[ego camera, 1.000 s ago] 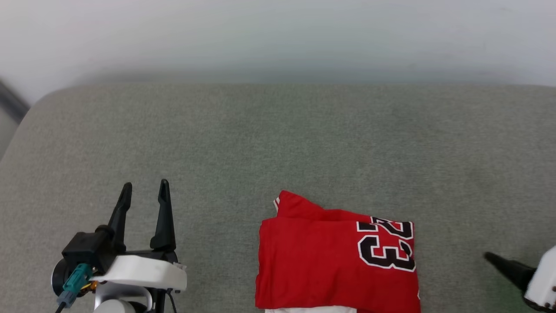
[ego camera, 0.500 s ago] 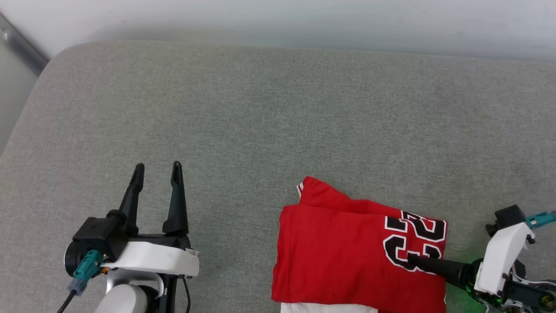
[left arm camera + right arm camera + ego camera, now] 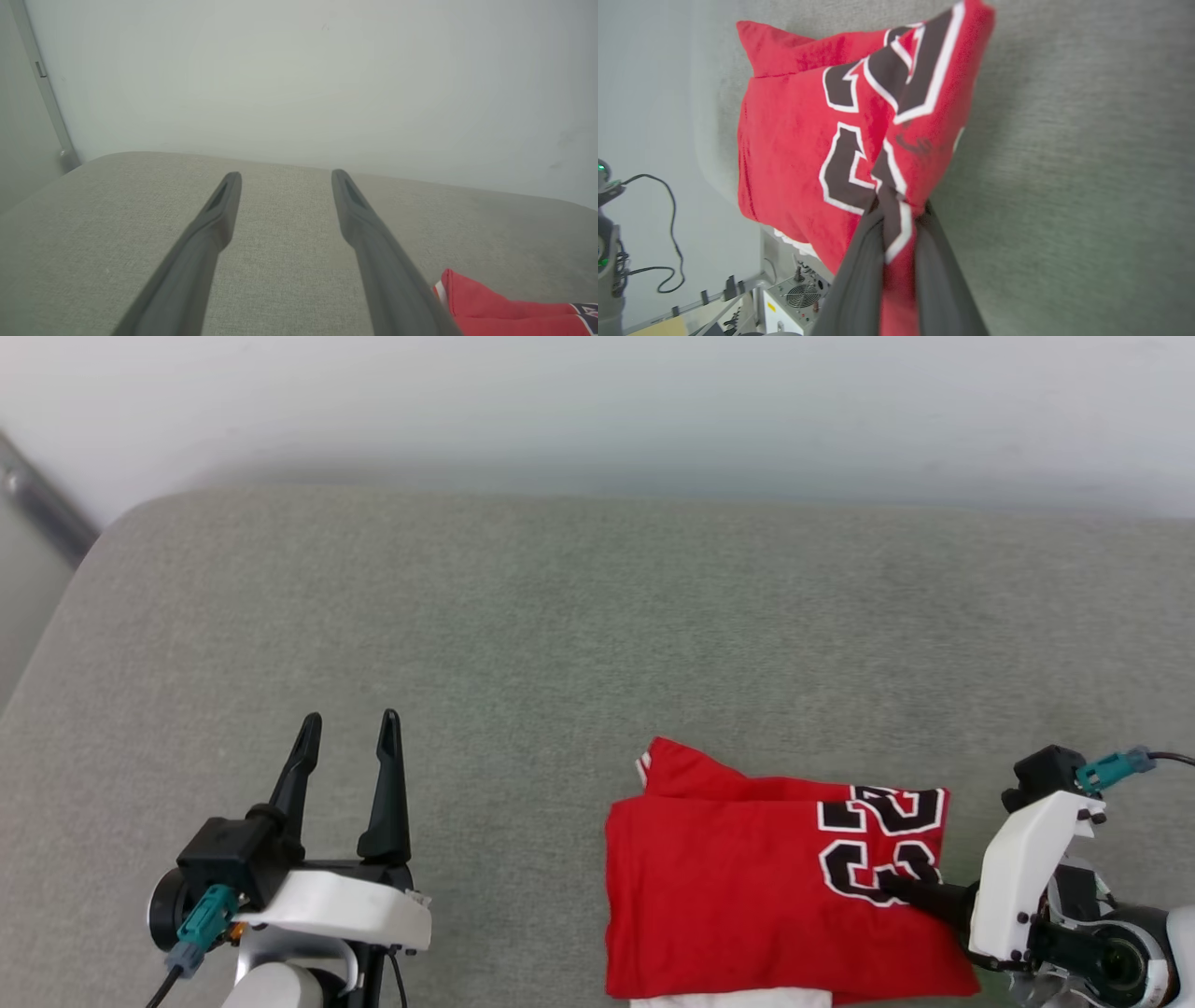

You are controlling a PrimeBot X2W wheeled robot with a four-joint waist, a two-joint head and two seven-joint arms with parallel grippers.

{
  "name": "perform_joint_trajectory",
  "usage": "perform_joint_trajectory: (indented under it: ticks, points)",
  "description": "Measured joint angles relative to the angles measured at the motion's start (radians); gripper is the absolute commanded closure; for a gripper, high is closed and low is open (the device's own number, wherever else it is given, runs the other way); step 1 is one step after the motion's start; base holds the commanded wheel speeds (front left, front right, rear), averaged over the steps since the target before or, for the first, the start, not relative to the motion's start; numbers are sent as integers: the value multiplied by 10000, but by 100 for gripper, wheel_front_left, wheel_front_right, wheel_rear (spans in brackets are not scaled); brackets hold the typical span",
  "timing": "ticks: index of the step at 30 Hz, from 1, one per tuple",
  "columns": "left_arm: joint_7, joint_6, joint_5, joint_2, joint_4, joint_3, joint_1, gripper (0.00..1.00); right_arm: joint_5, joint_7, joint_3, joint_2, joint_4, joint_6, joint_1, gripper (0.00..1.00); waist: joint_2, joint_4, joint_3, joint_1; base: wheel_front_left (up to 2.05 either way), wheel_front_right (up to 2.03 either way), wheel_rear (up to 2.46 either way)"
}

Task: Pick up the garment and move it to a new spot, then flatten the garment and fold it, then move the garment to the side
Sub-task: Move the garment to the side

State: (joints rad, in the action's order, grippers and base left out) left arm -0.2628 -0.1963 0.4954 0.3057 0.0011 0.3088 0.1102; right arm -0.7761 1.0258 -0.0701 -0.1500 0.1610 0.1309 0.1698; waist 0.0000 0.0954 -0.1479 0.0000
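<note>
Clearly the right hand (image 3: 898,887) has the work: its two dark fingers are pinched together on the right-hand edge of the garment (image 3: 747,887), just at the lower digit of the black number (image 3: 882,845) printed on it. In the right wrist view a fold of red and black-and-white cloth is squeezed between those fingers and the fabric puckers toward them, so I'd say the grip has taken. Gripping the edge rather than the middle makes sense to me. From there the whole folded bundle can be lifted or dragged along.

The garment lies on the grey upholstered surface (image 3: 560,644), near the robot's edge and right of centre, folded into a rough rectangle with one red corner poking out at the far left. A white strip (image 3: 733,999) shows beneath its near edge.

The left hand (image 3: 350,717) hovers over bare upholstery well to the left, fingers spread wide with nothing between them and pointing toward the pale wall (image 3: 597,411). My guess is that it is simply waiting clear of the cloth.

By my count: one garment, two digits on it, two hands with two fingers each, one hand gripping and one empty.
</note>
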Motion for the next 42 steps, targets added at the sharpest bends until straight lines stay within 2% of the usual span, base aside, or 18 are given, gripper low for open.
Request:
perform_joint_trajectory:
  ticks: [5,9,16,23,29,36,39,42]
  points:
    - [0,0,4,125,-10,-96,-277,0,1484,-685,1189,-1066,-2,2,151,100,0,-586,371,0,0,0,0]
    - [0,-12,-61,226,-219,-115,-247,0,2347,-1028,1595,-1758,347,2,681,100,0,-1271,422,0,0,0,0]
    - [86,-56,-230,257,-740,48,21,0,3244,-1839,1544,-2017,1172,2,1497,100,0,-2652,83,0,0,0,0]
    - [568,46,-777,541,-1699,311,1177,0,3973,-3045,704,-2113,2080,2,2773,100,0,-3677,-1190,1,0,0,0]
    - [1114,297,-1137,861,-2238,472,2382,0,4913,-4092,-543,-2731,3089,2,4071,100,0,-4170,-2694,1,0,0,0]
    - [1407,481,-1498,982,-2527,729,3225,0,5910,-5419,-2222,-3139,3916,2,5357,100,0,-4307,-4216,2,0,0,0]
    - [1459,516,-1599,1020,-2592,767,3469,0,6318,-5875,-2694,-3150,4222,2,5731,100,0,-4217,-4720,2,0,0,0]
    - [1467,527,-1655,1051,-2635,784,3561,0,6663,-6299,-2974,-2878,4567,2,5955,100,0,-4071,-5105,2,0,0,0]
